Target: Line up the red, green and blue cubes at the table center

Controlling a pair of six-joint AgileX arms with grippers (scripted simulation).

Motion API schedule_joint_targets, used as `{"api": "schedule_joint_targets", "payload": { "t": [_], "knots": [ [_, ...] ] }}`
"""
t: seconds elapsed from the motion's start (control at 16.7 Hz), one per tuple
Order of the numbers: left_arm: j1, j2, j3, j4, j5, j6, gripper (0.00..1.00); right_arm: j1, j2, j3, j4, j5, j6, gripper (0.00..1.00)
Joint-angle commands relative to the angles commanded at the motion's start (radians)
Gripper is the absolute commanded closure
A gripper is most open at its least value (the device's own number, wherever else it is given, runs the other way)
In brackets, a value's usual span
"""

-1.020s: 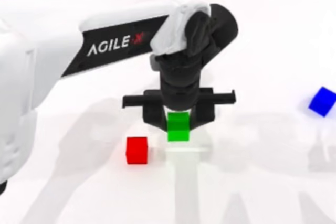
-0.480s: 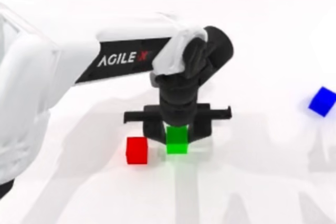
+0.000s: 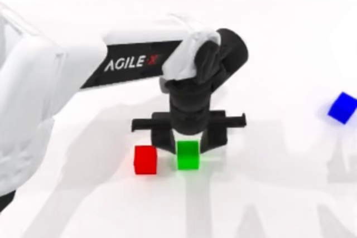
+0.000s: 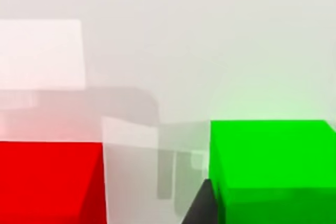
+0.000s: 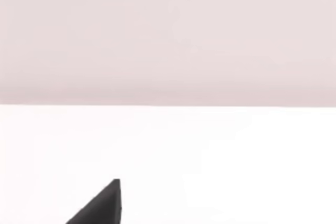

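Left claw [image 3: 188,147], arm lettered "AGILE X", clamps green cube [image 3: 188,155] beside red cube [image 3: 145,160].

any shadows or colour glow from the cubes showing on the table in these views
Top view: soft grey arm shadows streak the table around the red cube and green cube. Left wrist view: a faint green glow above the green cube, pinkish above the red.
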Motion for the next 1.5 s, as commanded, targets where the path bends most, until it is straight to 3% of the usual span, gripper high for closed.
{"api": "schedule_joint_targets", "payload": {
  "t": [0.24,0.3,0.84,1.26,1.5],
  "knots": [
    [0.000,0.000,0.000,0.000,0.000,0.000,0.02,0.000,0.000,0.000,0.000,0.000,0.000,0.00],
    [0.000,0.000,0.000,0.000,0.000,0.000,0.00,0.000,0.000,0.000,0.000,0.000,0.000,0.00],
    [0.001,-0.001,0.003,-0.004,0.000,0.000,0.00,0.000,0.000,0.000,0.000,0.000,0.000,0.00],
    [0.016,-0.054,0.162,-0.224,-0.001,-0.005,0.00,0.000,0.000,0.000,0.000,0.000,0.000,0.00],
    [0.018,-0.064,0.183,-0.246,-0.001,-0.004,0.00,0.000,0.000,0.000,0.000,0.000,0.000,0.00]
  ]
}}
